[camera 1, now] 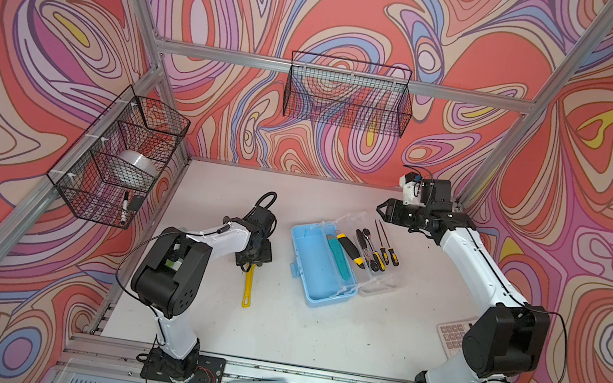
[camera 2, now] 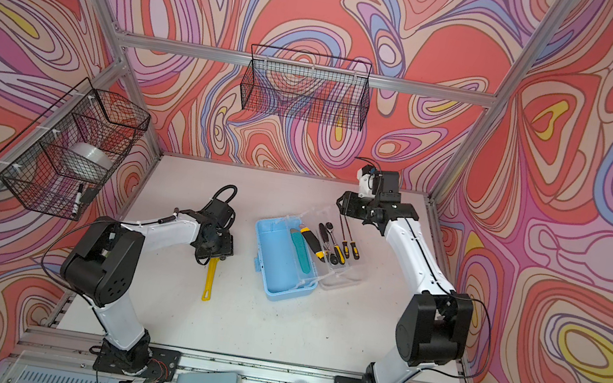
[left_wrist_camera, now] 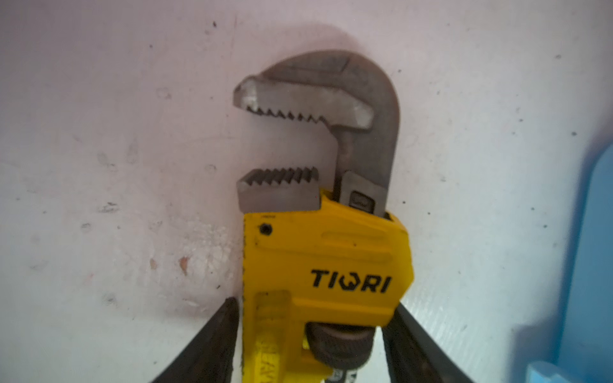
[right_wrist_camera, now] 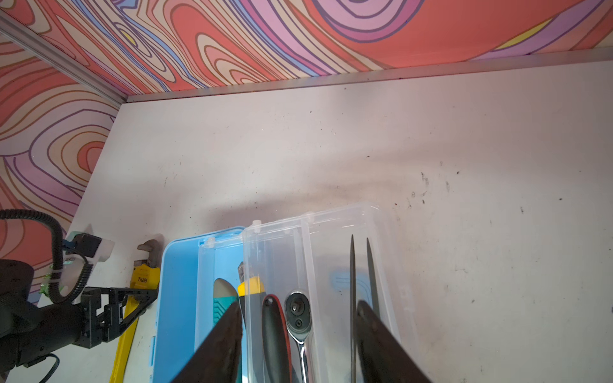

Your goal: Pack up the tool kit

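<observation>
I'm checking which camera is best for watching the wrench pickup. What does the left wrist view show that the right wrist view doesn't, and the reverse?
Only the left wrist view shows the wrench's toothed jaws close up, between the left gripper's fingers. Only the right wrist view shows the ratchet, the two thin files on the clear lid, and the right gripper, open. Both show the wrench, the blue box and the table.
</observation>
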`<state>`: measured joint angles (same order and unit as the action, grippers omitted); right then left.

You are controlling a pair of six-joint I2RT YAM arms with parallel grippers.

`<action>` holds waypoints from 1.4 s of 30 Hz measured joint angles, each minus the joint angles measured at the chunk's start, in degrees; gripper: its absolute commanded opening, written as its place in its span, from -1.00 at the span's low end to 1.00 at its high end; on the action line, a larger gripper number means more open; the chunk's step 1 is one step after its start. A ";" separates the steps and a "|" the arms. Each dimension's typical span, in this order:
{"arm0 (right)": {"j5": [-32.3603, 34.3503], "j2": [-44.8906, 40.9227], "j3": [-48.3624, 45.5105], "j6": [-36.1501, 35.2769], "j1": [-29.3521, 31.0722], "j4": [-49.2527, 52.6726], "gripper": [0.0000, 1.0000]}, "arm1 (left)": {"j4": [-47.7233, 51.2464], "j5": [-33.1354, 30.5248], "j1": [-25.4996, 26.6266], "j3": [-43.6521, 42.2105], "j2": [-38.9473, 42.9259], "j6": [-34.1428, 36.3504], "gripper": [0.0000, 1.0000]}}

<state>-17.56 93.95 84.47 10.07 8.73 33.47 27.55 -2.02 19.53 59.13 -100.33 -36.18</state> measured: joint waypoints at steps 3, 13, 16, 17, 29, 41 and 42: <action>0.00 -0.04 -0.46 -0.11 -0.09 0.09 0.12 | -0.04 -0.63 0.04 0.83 -0.81 0.07 0.35; 1.75 -1.70 -1.92 -1.49 -0.66 0.35 0.14 | -0.52 -1.49 0.02 1.29 -1.55 0.52 -0.21; 3.89 -3.13 -3.65 -2.12 -1.44 -0.52 0.18 | -0.90 -1.99 0.04 1.18 -1.33 0.57 -0.41; 4.63 -3.56 -4.50 -2.40 -1.84 -1.03 0.19 | -1.18 -2.21 0.04 1.07 -1.14 0.59 -0.41; -2.27 -4.44 -13.57 -2.75 -11.37 -8.66 0.29 | -3.69 -2.16 0.02 -0.66 -0.17 1.31 -0.65; -8.83 -3.52 -20.85 -2.54 -10.99 -11.15 0.24 | -4.87 -1.25 -0.11 -1.90 0.87 2.97 -0.86; -9.57 -3.48 -21.20 -2.47 -10.99 -11.34 0.22 | -4.87 -1.03 -0.11 -2.14 1.14 3.08 -0.87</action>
<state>-27.14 90.48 63.26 7.60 -2.26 22.13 22.68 -3.05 19.42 56.99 -99.20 -33.10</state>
